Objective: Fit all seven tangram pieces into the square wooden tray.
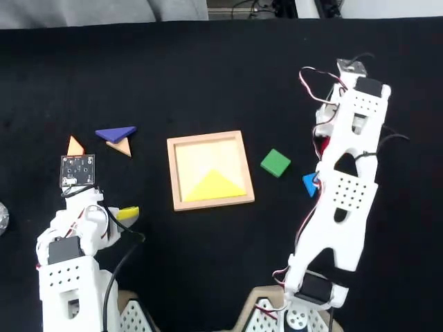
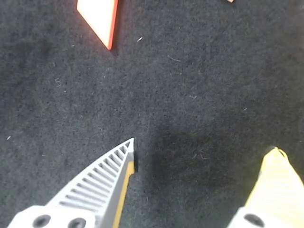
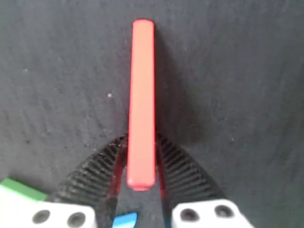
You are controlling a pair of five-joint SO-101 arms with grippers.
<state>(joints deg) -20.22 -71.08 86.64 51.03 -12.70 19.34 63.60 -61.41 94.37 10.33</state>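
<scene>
**Square wooden tray holds one piece; a red piece is in your right gripper**

Your square wooden tray sits in the middle of the black cloth-covered table, between the two arms. Inside it, a yellow triangular tangram piece lies flat with its long side along the near rim and its tip pointing toward the tray's centre.

Near the tray, on your right, lies a green square wooden piece, clear of the rim. Just past it, a light blue piece pokes out from beneath the right arm. Most of its outline is hidden, so you cannot tell its shape.

On the other side, well apart from the tray, you have three more pieces. A dark blue triangle touches a tan triangle, and an orange triangle lies near them.

Your right gripper is clamped on a flat red piece. The piece stands on edge between the black ribbed fingers and sticks out well past their tips. Below it is the dark cloth; you cannot tell whether the piece touches it.

Your left gripper has its jaws wide apart and holds nothing. One finger is grey and ribbed; the other is yellow. Bare cloth lies between the tips, and the orange triangle lies on the cloth beyond them, well apart.
</scene>
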